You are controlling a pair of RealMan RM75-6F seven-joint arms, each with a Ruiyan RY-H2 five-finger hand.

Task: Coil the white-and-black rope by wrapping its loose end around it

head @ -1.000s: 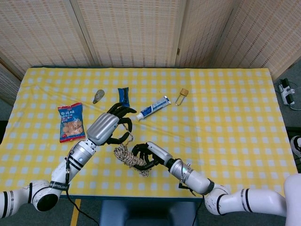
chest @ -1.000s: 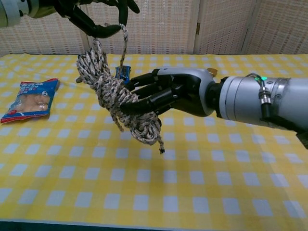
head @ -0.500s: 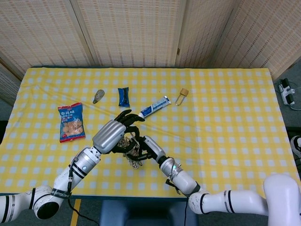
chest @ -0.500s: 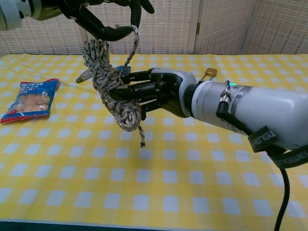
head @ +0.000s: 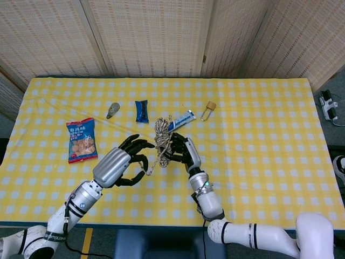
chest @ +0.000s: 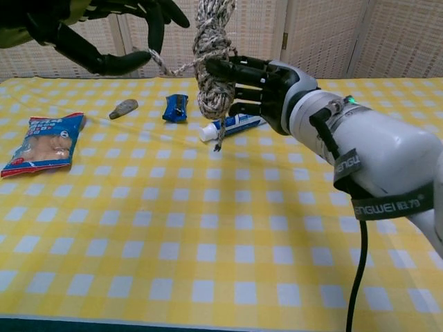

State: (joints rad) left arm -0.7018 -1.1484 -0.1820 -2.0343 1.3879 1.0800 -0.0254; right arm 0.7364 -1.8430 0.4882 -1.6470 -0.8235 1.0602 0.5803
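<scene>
Head view: speckled white-and-black rope, wound into an upright elongated bundle, grasped around its middle by the right hand above the yellow-and-white checked tablecloth; one loose strand runs down-left to the left hand, pinched at its fingertips. Chest view: rope held raised and vertical in the right hand, short frayed tail hanging below, loose end sagging slack to the left hand, clear of the table.
</scene>
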